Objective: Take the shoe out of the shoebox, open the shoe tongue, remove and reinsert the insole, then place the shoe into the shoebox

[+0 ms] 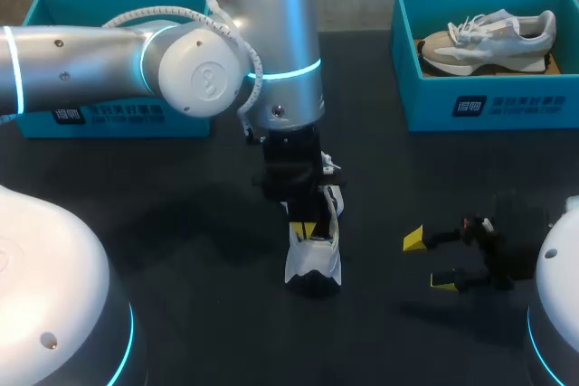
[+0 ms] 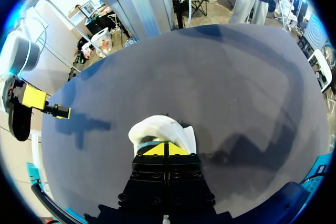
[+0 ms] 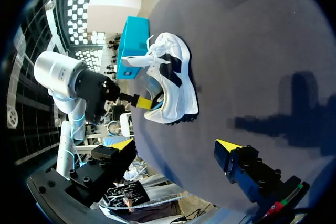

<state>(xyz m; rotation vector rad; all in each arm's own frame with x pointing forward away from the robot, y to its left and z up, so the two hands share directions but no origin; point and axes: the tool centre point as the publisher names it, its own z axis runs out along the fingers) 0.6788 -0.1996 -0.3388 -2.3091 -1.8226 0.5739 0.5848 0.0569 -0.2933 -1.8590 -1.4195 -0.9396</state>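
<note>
Dark print marks the left shoebox [image 1: 109, 119]. The left gripper [image 1: 309, 229] pinches the white shoe [image 1: 314, 259] by its heel, mid-table [image 1: 163, 223]; the right wrist view shows its black side patches. The right gripper [image 1: 430, 262] is spread; the right shoebox [image 1: 488, 106] holds a beige shoe [image 1: 484, 41].

Dark table [image 1: 163, 205], matte surface. At its far right corner stands a teal box [image 1: 488, 106] holding a beige-and-white sneaker [image 1: 488, 42].
</note>
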